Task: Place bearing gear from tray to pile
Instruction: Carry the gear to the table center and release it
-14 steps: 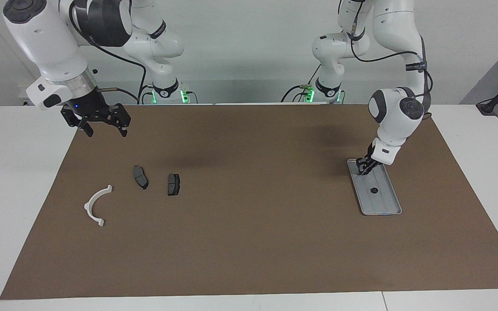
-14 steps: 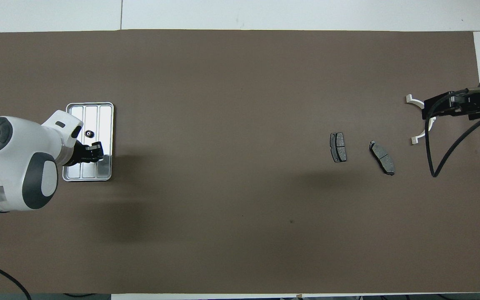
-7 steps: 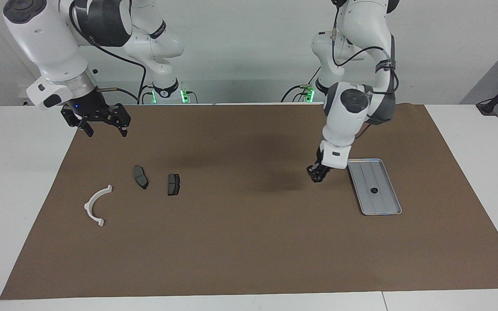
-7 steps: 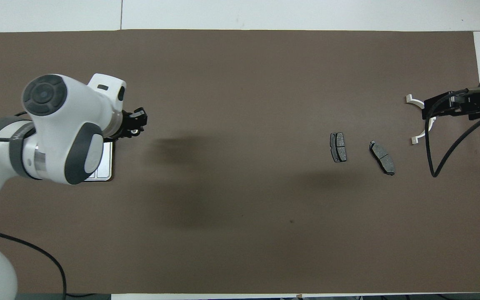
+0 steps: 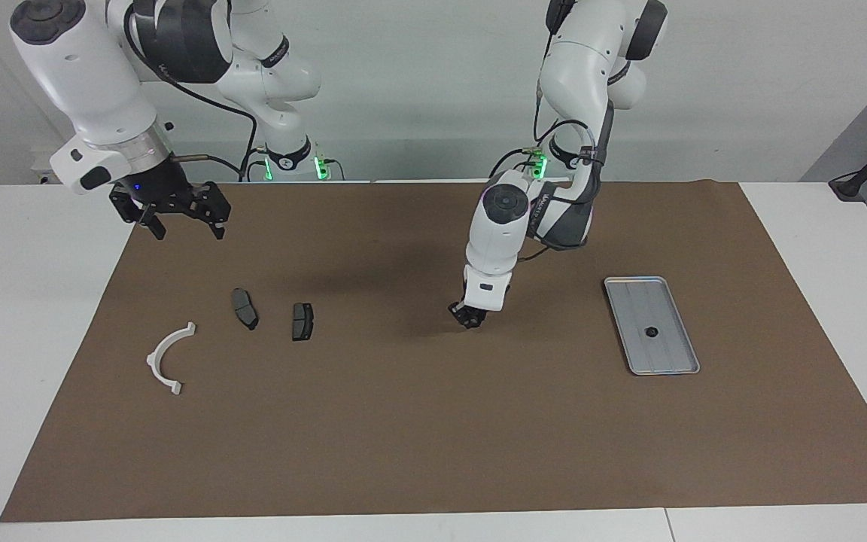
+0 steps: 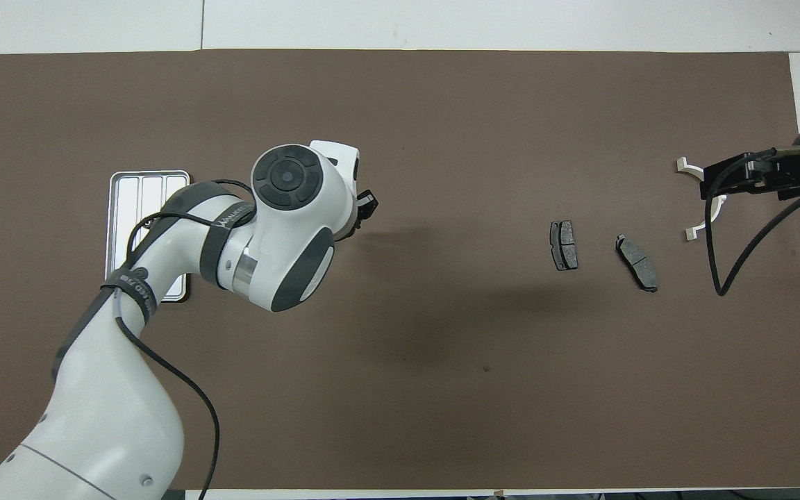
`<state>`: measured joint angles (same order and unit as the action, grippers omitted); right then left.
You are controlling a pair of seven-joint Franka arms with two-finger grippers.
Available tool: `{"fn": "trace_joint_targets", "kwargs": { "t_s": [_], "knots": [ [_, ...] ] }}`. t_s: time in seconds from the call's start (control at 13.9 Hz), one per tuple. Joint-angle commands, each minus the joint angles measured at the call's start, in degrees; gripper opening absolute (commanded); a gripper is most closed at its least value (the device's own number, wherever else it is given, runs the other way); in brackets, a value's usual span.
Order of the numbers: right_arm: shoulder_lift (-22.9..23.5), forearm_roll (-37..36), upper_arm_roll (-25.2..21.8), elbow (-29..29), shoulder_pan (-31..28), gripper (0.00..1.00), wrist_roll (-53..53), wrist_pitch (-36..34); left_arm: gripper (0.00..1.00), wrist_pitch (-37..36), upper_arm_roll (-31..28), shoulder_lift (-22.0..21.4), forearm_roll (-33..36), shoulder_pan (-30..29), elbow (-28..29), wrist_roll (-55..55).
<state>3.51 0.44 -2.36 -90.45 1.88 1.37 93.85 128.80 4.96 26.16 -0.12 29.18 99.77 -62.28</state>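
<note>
Facing view first: the left tool (image 5: 468, 319) hangs low over the bare brown mat (image 5: 433, 444), between the tray (image 5: 633, 290) and the pile. From here I cannot tell whether it is clenched on a part or empty, as nothing shows at its tip. One small dark bearing gear (image 5: 650, 331) sits in the middle of the tray, toward the left arm's end of the surface. The pile lies toward the right arm's end: two dark brake pads (image 5: 244, 308) (image 5: 302, 321) side by side, and the white half-ring bracket (image 5: 166, 357) farther from the robots. The right tool (image 5: 181, 220) waits, released and wide, above the mat's edge near that pile. I read this as the carry step, tray to pile. The next move calls for coming down and opening near here, short of the pads, without nudging them. Now the overhead view: the left arm's big wrist housing covers most of its tool (image 6: 367, 205); only a dark tip pokes out. The arm also crosses the tray, so the gear there is hidden. The right tool overlaps the bracket from above and covers its middle.
</note>
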Motion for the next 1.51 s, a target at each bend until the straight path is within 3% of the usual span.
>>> {"fn": "trace_joint_targets", "kwargs": {
  "t_s": [0.0,1.01,1.08,1.15,1.22,1.29,1.44],
  "knots": [
    [0.5,-0.5,0.4,0.0,-0.4,1.0,-1.3,-0.4,0.0,0.4,-0.7,0.0,0.3,0.3,0.4,-0.6],
    [2.9,-0.9,0.7,0.4,0.1,1.0,-2.3,0.5,0.01,5.5,-0.7,-0.4,0.5,0.2,5.2,-3.1],
    [3.1,-0.9,0.7,0.5,0.1,1.0,-2.4,0.5,0.12,5.5,-0.7,-0.4,0.5,0.3,5.1,-3.1],
    [3.3,-0.8,0.7,0.4,0.1,1.0,-2.6,0.5,0.37,5.5,-0.8,-0.4,0.4,0.2,5.1,-3.1],
    [3.5,-0.9,0.7,0.5,0.1,1.0,-2.7,0.5,0.81,5.4,-0.9,-0.4,0.4,0.2,5.0,-3.1],
    [3.6,-0.9,0.7,0.6,0.1,1.0,-2.8,0.5,1.0,4.4,-1.8,-0.4,0.5,0.3,4.3,-3.1],
    [4.0,-0.9,0.7,0.7,0.2,1.0,-2.7,0.7,1.0,-0.4,-2.3,-0.4,1.9,-0.3,1.2,-2.7]
  ]
}}
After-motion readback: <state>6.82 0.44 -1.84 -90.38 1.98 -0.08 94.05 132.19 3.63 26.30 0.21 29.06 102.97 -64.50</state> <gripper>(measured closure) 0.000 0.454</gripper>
